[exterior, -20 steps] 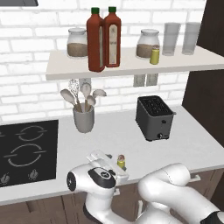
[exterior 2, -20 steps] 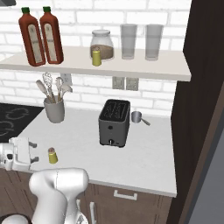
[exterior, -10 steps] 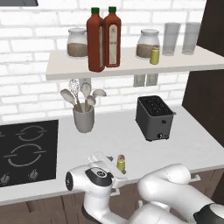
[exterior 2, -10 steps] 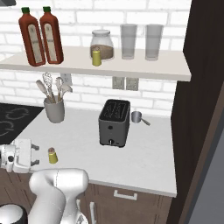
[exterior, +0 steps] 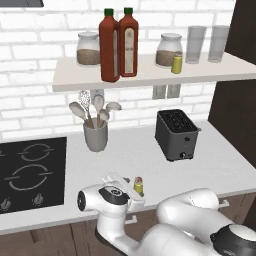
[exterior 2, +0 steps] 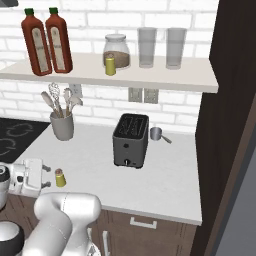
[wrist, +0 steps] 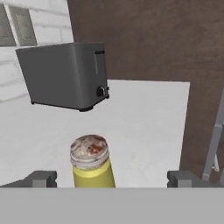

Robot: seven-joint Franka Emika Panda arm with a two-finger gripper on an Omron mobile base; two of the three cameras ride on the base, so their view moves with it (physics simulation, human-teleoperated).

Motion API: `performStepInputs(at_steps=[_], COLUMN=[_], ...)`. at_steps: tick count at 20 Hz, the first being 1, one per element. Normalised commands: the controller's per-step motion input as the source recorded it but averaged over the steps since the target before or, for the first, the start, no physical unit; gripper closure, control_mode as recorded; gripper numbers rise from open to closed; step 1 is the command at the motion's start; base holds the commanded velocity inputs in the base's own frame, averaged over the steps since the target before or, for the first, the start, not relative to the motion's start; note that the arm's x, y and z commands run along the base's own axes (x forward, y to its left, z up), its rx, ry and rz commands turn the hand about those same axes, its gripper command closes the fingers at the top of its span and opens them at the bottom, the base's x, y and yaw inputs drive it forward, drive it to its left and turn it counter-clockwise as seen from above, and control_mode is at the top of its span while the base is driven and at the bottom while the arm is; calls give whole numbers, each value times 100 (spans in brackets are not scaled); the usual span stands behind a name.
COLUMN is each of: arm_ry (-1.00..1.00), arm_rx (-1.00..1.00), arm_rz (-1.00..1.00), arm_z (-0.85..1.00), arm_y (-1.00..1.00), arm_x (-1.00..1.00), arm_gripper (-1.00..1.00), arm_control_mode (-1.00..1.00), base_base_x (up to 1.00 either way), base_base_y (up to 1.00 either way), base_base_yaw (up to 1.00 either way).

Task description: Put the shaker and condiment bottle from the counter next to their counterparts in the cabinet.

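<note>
The tiny yellow shaker (wrist: 91, 165) with a tan-pink cap stands on the white counter (exterior: 150, 160) near its front edge. My gripper (wrist: 111, 180) is open and level with it. The shaker (exterior 2: 60, 178) sits just ahead of the fingertips (wrist: 43, 178), left of centre and untouched. On the cabinet shelf (exterior: 150, 75) two green-capped, beige-labelled red condiment bottles stand side by side. The twin yellow shaker (exterior: 176, 62) stands further right on the shelf.
A dark toaster (exterior: 175, 134) stands behind and right of the shaker, and a utensil crock (exterior: 95, 131) at the back left. A black cooktop (exterior: 27, 172) lies at the left. Two jars (exterior: 88, 49) and two glasses (exterior: 196, 44) share the shelf. A dark wall (exterior 2: 230, 110) bounds the right.
My gripper has slid forward toward the counter shaker, which now sits just ahead of the fingertips. The shaker and the shelf items have not moved.
</note>
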Motion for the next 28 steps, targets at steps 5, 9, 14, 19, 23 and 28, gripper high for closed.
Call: performStepInputs(at_steps=[5,9,14,19,23,28], arm_ry=[1,0,0,4,8,5], arm_rx=[0,0,0,2,0,0], arm_rz=[-2,-1,-1,-1,-1,-1], arm_z=[-10,-23,-13,0,-18,-32], arm_y=[0,-1,-7,-19,-7,-9], arm_x=[18,9,6,13,19,19], arm_gripper=[-100,-100,-100,-100,-100,100], arm_control_mode=[-100,-100,-100,-100,-100,-100], base_base_x=[0,0,0,0,0,0], base_base_y=[0,0,0,0,0,0], base_base_yaw=[0,0,0,0,0,0])
